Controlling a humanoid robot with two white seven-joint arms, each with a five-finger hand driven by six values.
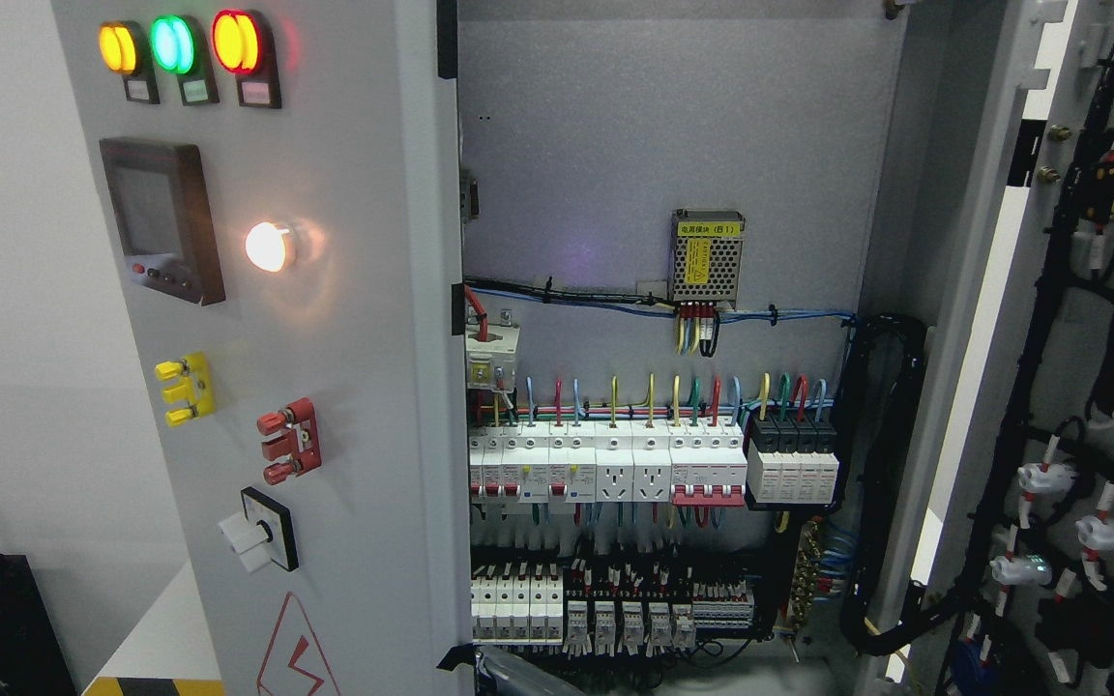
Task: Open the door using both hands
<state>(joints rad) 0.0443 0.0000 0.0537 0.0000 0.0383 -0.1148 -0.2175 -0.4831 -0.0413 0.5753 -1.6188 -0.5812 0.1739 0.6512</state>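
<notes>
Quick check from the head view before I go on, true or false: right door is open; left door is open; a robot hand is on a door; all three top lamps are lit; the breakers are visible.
1. The right door is open. True: its wired inner side shows.
2. The left door is open. True: it is partly swung outward.
3. A robot hand is on a door. True: my right gripper is at the left door's edge.
4. All three top lamps are lit. True.
5. The breakers are visible. True.

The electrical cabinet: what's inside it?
Inside the cabinet: a mesh-covered power supply, rows of white circuit breakers with coloured wires, and smaller breakers below. The left door hides the left part.
</notes>
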